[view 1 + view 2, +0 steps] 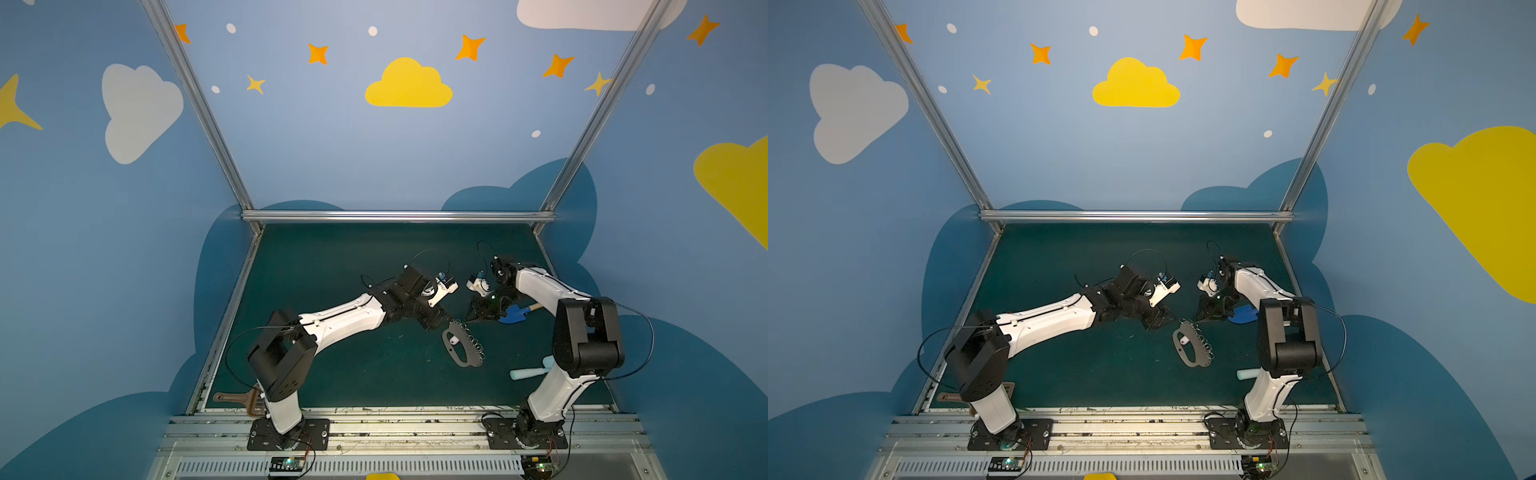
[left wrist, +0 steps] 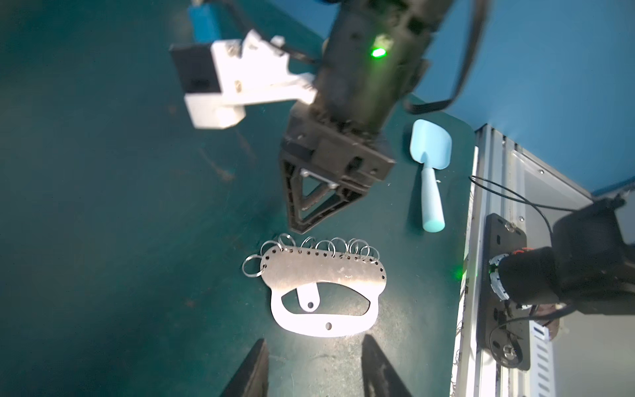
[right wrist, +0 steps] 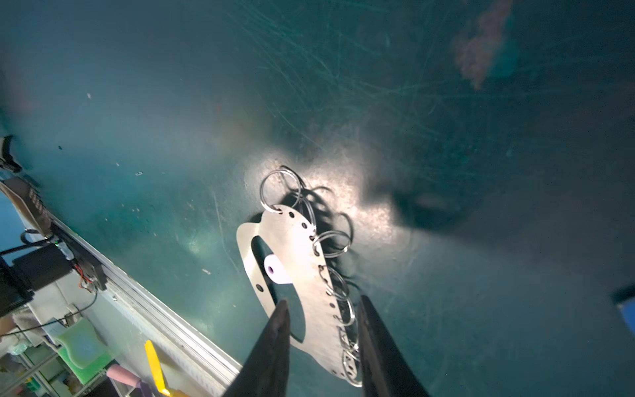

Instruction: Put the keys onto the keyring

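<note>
Left pincer point(image 2: 314, 343) and right pincer point(image 3: 323, 300) open, empty; key point(image 2: 308, 297) shank probably under keyring point(image 2: 323, 271): pin it, slide key out by head

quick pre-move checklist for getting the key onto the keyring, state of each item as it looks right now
1. Left claw open and empty: ok.
2. Right claw open, gripping nothing: ok; its jaws stand apart by the keyring's ringed edge.
3. Keyring lying flat on the mat, between both claws: ok.
4. Key threaded on a split ring: not ok; its white head lies in the keyring's cutout.
5. Key's blade reachable: cannot tell; it is hidden under the keyring.
6. Spatula clear of the keyring: ok.
</note>
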